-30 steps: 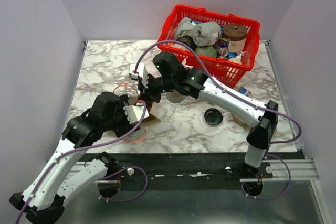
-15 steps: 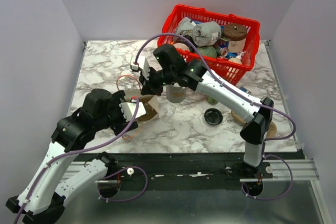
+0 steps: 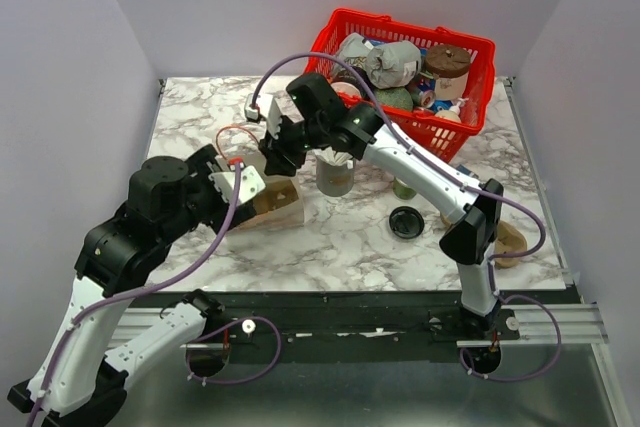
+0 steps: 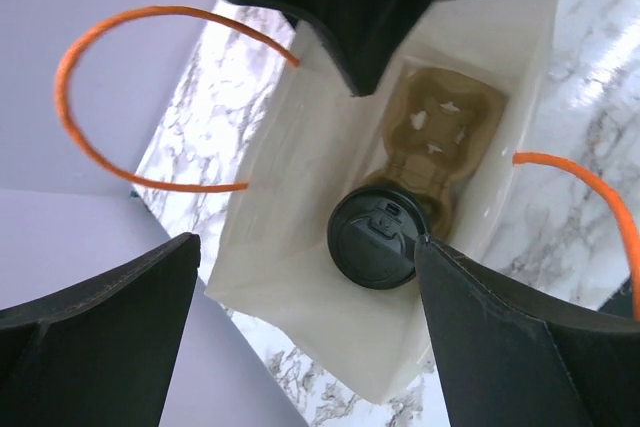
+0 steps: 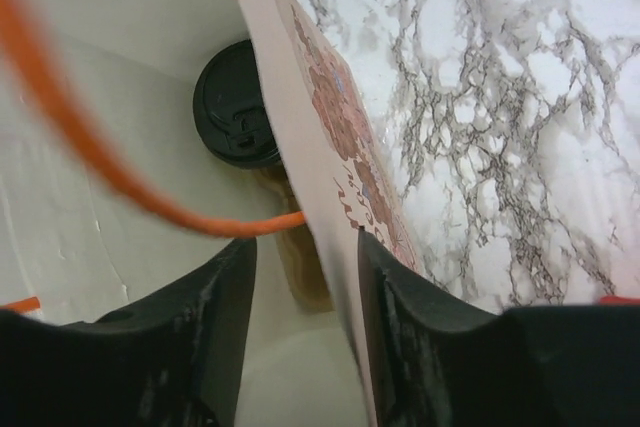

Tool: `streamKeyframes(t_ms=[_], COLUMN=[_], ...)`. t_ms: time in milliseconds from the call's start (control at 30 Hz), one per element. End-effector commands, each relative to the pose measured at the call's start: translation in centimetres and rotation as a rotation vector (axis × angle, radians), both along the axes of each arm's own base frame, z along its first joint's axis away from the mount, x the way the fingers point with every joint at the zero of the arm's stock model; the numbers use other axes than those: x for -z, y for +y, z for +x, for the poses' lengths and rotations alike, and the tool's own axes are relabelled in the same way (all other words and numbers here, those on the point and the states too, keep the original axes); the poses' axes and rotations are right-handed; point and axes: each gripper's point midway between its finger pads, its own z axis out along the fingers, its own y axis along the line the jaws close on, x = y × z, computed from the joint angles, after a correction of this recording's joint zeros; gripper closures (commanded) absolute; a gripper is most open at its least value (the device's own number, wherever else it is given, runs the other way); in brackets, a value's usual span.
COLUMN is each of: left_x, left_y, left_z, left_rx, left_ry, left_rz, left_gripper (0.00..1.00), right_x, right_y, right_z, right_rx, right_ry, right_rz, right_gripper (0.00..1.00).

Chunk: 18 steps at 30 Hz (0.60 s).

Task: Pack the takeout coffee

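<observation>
The takeout coffee stands inside the paper bag. At the bag's 9 o'clock, the left gripper hovers spread wide. At 12 o'clock, the right gripper straddles the bag's wall, fingers parted, apparently not pinching.

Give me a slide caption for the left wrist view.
Takeout coffee standing on a brown carrier inside the open orange-handled paper bag.

You had bright, even light from above, and the marble table showed only soft shadows under the arms. Your top view was sharp. In your right wrist view the orange handle was a thick blur near the lens, and the right gripper looked fuzzy. In your left wrist view the white bag was washed out, but the takeout coffee was clear.
</observation>
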Motion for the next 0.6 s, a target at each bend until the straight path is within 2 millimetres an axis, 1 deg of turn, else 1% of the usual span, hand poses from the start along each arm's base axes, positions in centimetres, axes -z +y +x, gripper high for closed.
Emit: streamKeyframes(t_ms=[0, 33, 67, 133, 167, 267, 400, 467, 500, 533, 567], left_x=[-4.0, -5.1, -5.5, -6.9, -7.3, -8.4, -9.9, -10.9, -11.3, -11.8, -12.1], left_y=[1.9, 2.1, 2.3, 2.8, 2.9, 3.3, 3.6, 3.5, 3.2, 3.1, 3.0], left_z=[2.7, 3.3, 3.7, 4.5, 4.7, 5.5, 6.8, 7.3, 7.6, 7.9, 8.0], left_rx=[-0.179, -0.205, -0.225, -0.267, -0.278, -0.326, -0.381, -0.390, -0.388, -0.389, -0.393], left_ry=[-0.128, -0.167, -0.184, -0.236, -0.249, -0.280, -0.324, -0.354, -0.358, -0.367, -0.371], left_rz=[-0.051, -0.070, -0.073, -0.088, -0.089, -0.105, -0.130, -0.159, -0.165, -0.176, -0.188], left_gripper=[0.04, 0.04, 0.03, 0.02, 0.02, 0.01, 0.01, 0.01, 0.01, 0.01, 0.01], right_x=[-4.2, -4.9, -6.0, -7.1, -7.6, -9.1, -10.9, -11.7, -11.7, -13.0, -12.0], right_y=[-0.2, -0.3, -0.3, -0.5, -0.6, -1.0, -2.4, -3.7, -4.2, -5.7, -6.3], right_z=[1.1, 1.3, 1.4, 1.8, 2.0, 2.6, 3.1, 3.2, 3.3, 3.3, 3.5], right_rx=[0.026, 0.030, 0.031, 0.041, 0.048, 0.071, 0.108, 0.130, 0.139, 0.161, 0.171], right_ry=[-0.076, -0.089, -0.113, -0.141, -0.156, -0.193, -0.215, -0.229, -0.231, -0.248, -0.233], right_rz=[0.069, 0.080, 0.103, 0.121, 0.130, 0.154, 0.180, 0.183, 0.178, 0.193, 0.171], right_gripper=[0.43, 0.42, 0.39, 0.38, 0.34, 0.32, 0.32, 0.32, 0.32, 0.32, 0.33])
